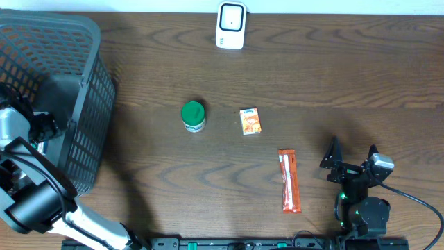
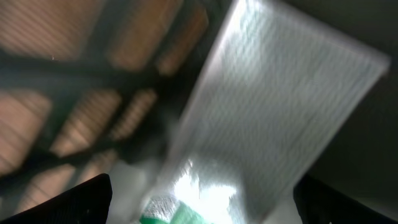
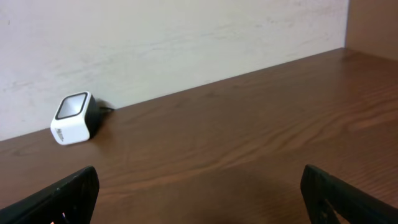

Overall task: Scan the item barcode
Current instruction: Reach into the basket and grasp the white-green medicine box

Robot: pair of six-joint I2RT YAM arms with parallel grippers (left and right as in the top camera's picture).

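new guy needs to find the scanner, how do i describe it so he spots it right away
Look along the far edge of the wooden table, near its middle. The scanner sits there alone: a small white cube with a dark window, unlike the green-lidded jar and orange box at the centre.

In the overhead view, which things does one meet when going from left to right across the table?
Grey mesh basket, green-lidded jar, white barcode scanner, small orange box, orange snack bar, right gripper.
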